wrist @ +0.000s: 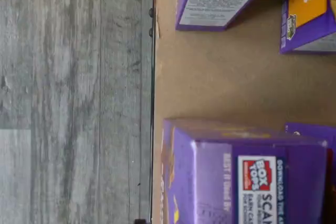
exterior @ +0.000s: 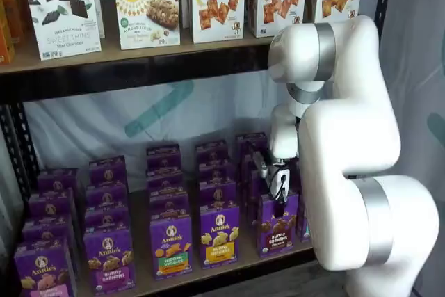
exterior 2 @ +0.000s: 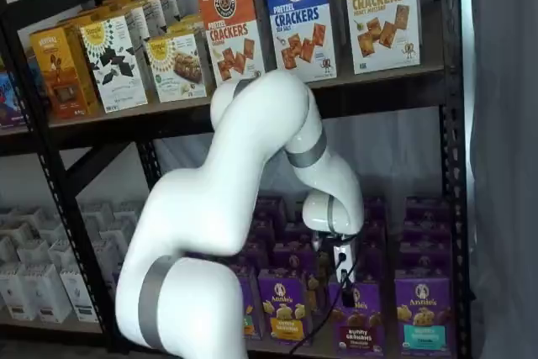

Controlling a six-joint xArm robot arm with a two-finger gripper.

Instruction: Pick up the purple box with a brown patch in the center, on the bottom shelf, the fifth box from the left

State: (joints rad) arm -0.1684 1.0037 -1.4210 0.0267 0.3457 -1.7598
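The purple box with the brown "Bunny Grahams" band stands at the front of the bottom shelf, toward its right end; it also shows in the other shelf view. My gripper hangs just above that box's top, fingers pointing down, open and holding nothing. In a shelf view the gripper sits over the box's upper left corner. The wrist view shows a purple carton top with a Box Tops label close below, standing on the tan board.
A purple carton with a yellow-green label stands just left of the target, and more purple cartons line up behind it. A teal-labelled carton is to its right. Cracker boxes fill the shelf above. A black rack post bounds the right side.
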